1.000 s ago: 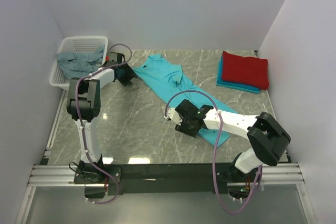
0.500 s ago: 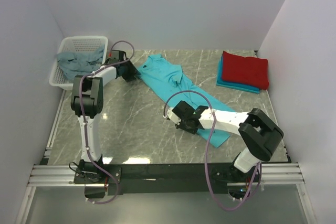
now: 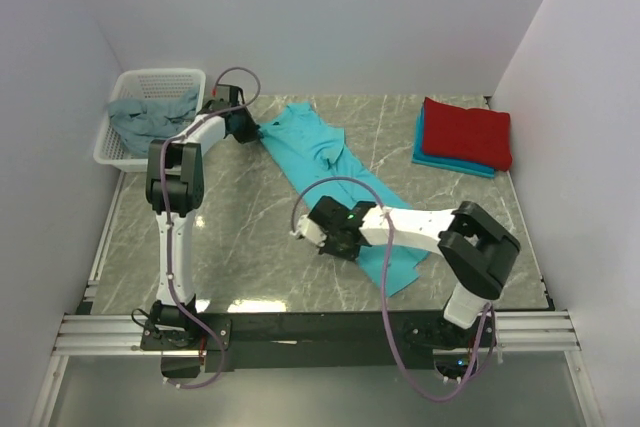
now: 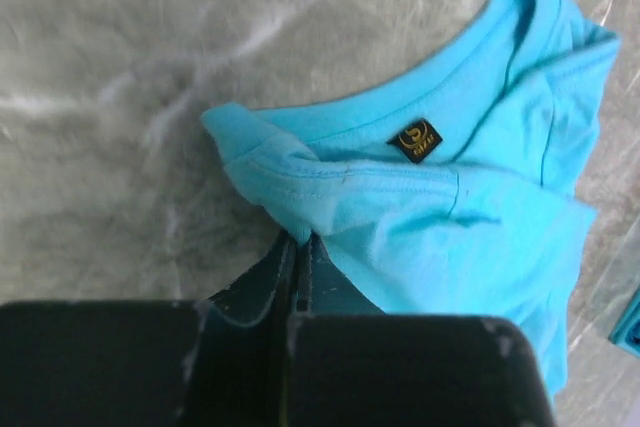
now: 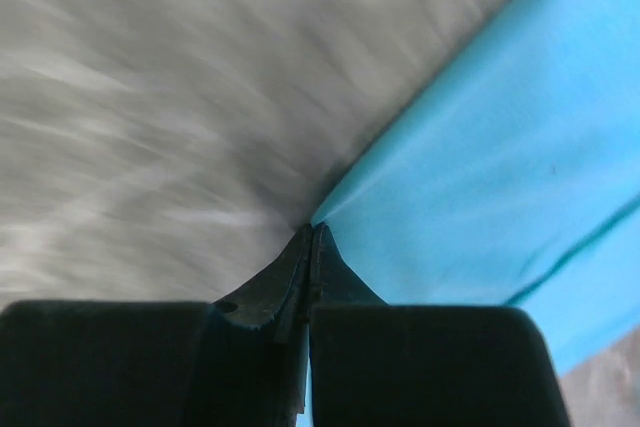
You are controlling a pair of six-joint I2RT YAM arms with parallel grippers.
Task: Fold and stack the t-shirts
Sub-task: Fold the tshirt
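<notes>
Since a second earlier, both grippers have been closed and brought onto the bright turquoise t-shirt (image 3: pixel 318 147). The left gripper (image 4: pixel 297 242) has been carried from the bare tabletop (image 3: pixel 240 227) to the collar end. The right gripper (image 5: pixel 311 232) has been shifted toward 9 o'clock, and the shirt's near end is seen drawn along with it.

The left gripper is pressed together on a fold of cloth beside the neckline, where the label (image 4: pixel 416 139) is shown face up. The right gripper is pinched shut on the shirt's edge. The shirt is stretched diagonally across the tabletop from 11 o'clock to 5 o'clock.

The left arm (image 3: pixel 176 177) is reached far out toward 11 o'clock. The right arm (image 3: pixel 420 229) is folded low, with its forearm laid across toward 9 o'clock.

A folded red t-shirt (image 3: pixel 466 131) is seen on a turquoise-blue one (image 3: pixel 440 161) at 2 o'clock. A grey-blue t-shirt (image 3: pixel 140 117) is held in the white basket (image 3: pixel 160 78) at 10 o'clock.
</notes>
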